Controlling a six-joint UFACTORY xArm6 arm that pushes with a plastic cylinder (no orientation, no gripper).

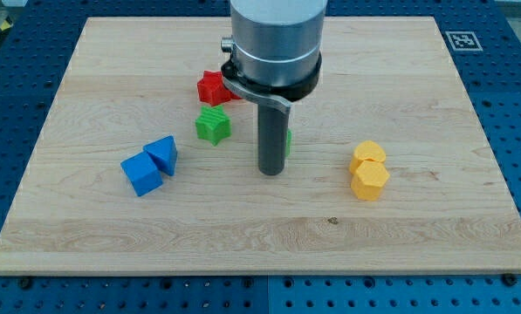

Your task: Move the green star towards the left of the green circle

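We are moving my tip [270, 172], a jawless rod which is right of the green star [213, 126], judging this light, rigid block slides easily if pushed on its right side, away from the mostly hidden green circle [289, 138].

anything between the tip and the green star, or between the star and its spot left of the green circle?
Nothing visible. My tip sits to the view's right of the green star with bare board between. The green circle is mostly hidden behind the rod; the star already lies on its left. The red star sits above, off that line.
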